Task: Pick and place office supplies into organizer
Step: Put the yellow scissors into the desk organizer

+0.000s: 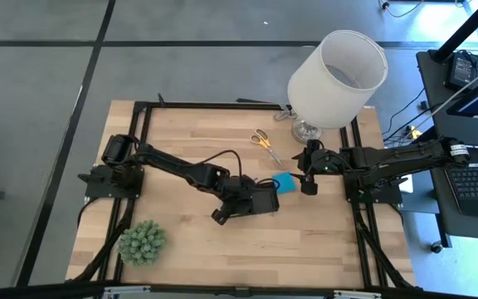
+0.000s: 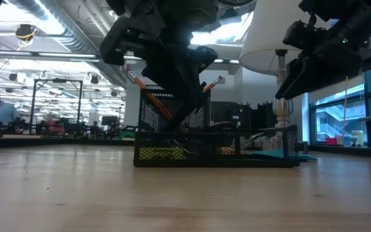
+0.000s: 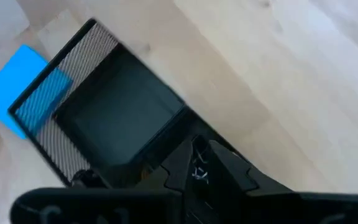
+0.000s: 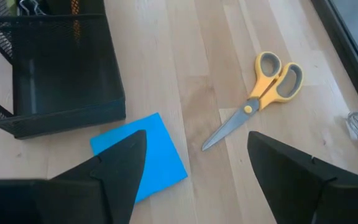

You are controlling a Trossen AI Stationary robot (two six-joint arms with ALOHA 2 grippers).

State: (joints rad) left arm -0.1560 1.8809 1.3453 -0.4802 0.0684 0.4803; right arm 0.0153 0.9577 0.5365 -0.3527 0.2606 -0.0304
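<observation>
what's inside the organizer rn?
Orange pencils stand in the organizer's tall cup, and the big tray section looks empty. The left gripper covers the rest.

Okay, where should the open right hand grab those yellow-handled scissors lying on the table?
Probably at the pivot of the yellow-handled scissors, coming straight down. They lie flat and shut on the wooden table, and the narrow neck there fits between the right hand's fingers.

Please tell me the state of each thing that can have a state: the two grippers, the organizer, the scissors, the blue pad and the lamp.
Left gripper: over the organizer; nearly shut.
Right gripper: open, empty, above the blue pad.
Organizer: upright, pencils standing inside.
Scissors: blades closed, flat on table.
Blue pad: flat on table, beside the organizer.
Lamp: standing upright.
</observation>
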